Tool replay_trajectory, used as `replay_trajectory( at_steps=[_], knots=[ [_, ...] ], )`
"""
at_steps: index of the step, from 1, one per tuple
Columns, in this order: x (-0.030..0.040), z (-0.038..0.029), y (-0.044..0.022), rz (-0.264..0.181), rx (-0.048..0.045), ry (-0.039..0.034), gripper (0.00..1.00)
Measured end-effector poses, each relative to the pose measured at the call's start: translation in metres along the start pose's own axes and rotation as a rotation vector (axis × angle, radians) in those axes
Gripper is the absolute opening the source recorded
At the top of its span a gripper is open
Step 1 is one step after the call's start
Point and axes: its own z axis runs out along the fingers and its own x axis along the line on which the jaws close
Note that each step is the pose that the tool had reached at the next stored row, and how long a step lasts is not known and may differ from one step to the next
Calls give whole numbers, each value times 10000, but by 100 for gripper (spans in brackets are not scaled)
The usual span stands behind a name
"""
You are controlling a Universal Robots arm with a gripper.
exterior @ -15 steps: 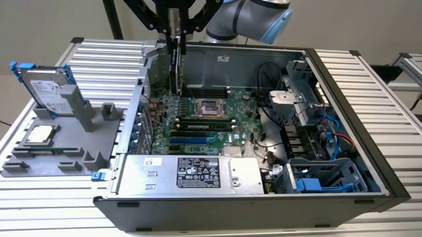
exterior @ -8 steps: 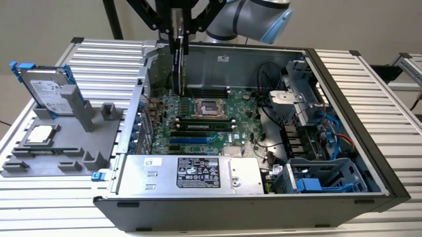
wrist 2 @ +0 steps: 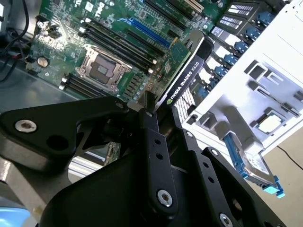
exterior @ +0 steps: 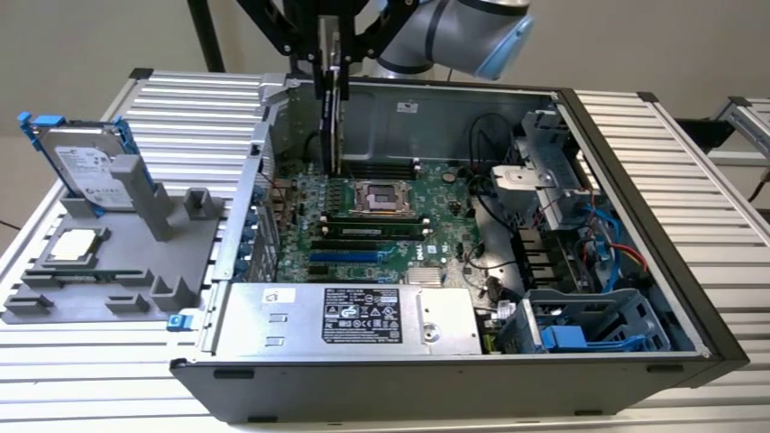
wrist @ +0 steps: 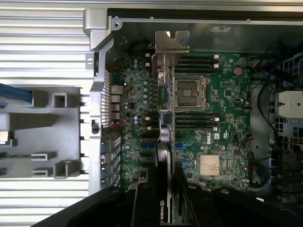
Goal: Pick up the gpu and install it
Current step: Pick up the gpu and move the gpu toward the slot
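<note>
The gpu hangs edge-down inside the open computer case, over the green motherboard at its far end, just beside the empty processor socket. My gripper is shut on the card's upper edge. In the second wrist view the gpu shows its black cooler face, with the black fingers clamped on it. In the first wrist view the gpu is seen edge-on, its silver bracket towards the case's rear wall. Its lower edge looks slightly above the board.
A grey fixture at the exterior view's left carries a silver hard drive with blue clips and a small square chip. A silver power supply and a drive cage fill the case's near side. Cables run along the exterior view's right.
</note>
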Motion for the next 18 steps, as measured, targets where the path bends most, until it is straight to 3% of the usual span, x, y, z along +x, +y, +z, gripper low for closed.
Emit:
replay_trajectory(
  at_steps=[18],
  knots=[
    [-98, 2, 1, 0, 1, 1, 0]
  ],
)
